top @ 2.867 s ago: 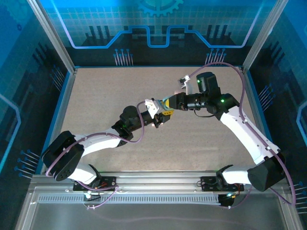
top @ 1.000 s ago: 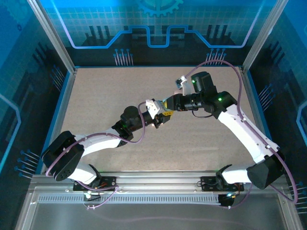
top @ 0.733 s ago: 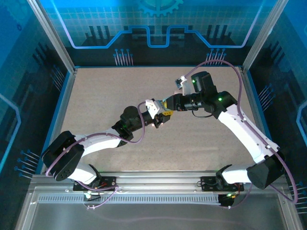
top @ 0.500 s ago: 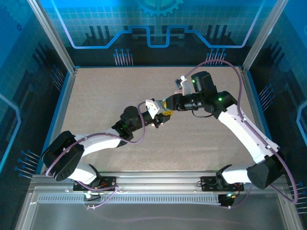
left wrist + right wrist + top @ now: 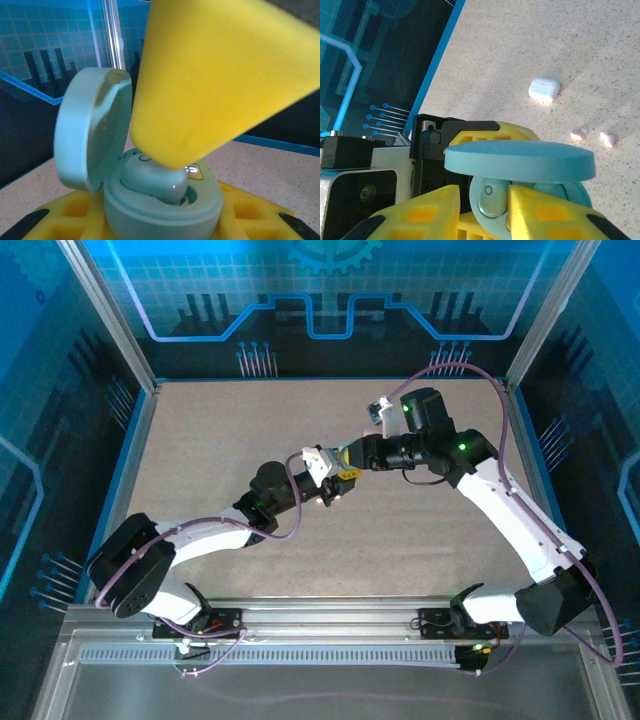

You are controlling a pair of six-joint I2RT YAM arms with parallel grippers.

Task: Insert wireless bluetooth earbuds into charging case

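Top external view shows me both arms meeting just off the middle of the table (image 5: 200, 440), the left gripper (image 5: 328, 490) reaching in from 7 o'clock and the right gripper (image 5: 350, 462) from 2 o'clock, their tips touching or nearly so.

On the left wrist camera, I see the left gripper (image 5: 160, 222) clamped on a pale mint charging case (image 5: 160, 212), which sits upright between its yellow fingers (image 5: 250, 215). The lid (image 5: 92, 130) is swung open toward 9 o'clock. A pale earbud (image 5: 155, 181) lies in the case's well, and a big yellow finger of the right gripper comes down on it from 1 o'clock.

On the right wrist camera, the right gripper (image 5: 485, 196) is part open over that earbud (image 5: 490, 205), one finger against it and a gap to the other, with the open lid (image 5: 520, 161) edge-on just above.

Farther out on the table, at 1 o'clock from the lid, lies a shut white case (image 5: 544, 89). Two pink earbuds (image 5: 578, 133) rest near each other below it, well apart from the grippers.
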